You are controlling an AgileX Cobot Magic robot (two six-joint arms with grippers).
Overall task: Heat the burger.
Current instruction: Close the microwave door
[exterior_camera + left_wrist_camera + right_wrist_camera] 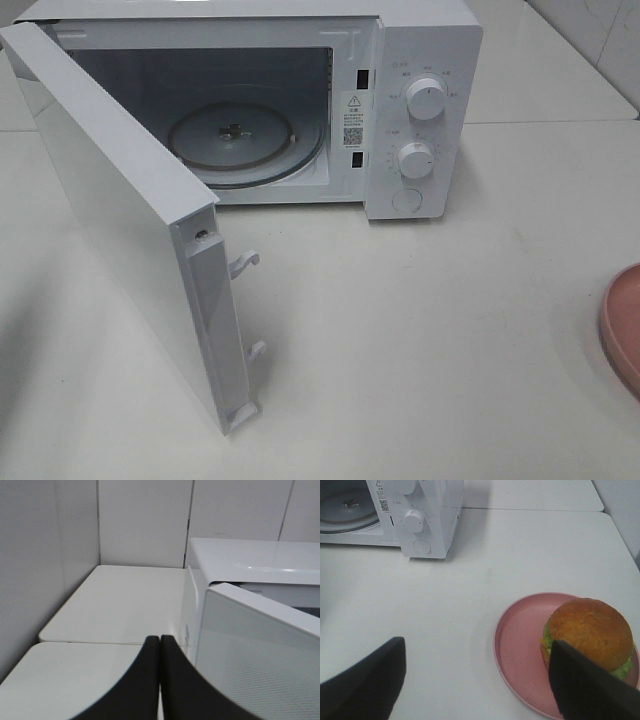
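Note:
The burger (590,630), with its glossy brown bun and green lettuce, sits on a round pink plate (520,645) on the white table. My right gripper (477,645) hovers open above the plate's near edge, holding nothing; one dark finger (585,685) covers part of the burger. The white microwave (420,110) stands with its door (120,220) swung wide open, and the glass turntable (245,140) inside is bare. My left gripper (159,642) is shut on nothing, beside the outer face of the open door (250,655). Neither gripper shows in the exterior high view.
The microwave has two round knobs (426,98) and a door button on its right panel. Only the plate's rim (622,325) shows at the right edge of the exterior high view. White walls (145,520) stand behind the table.

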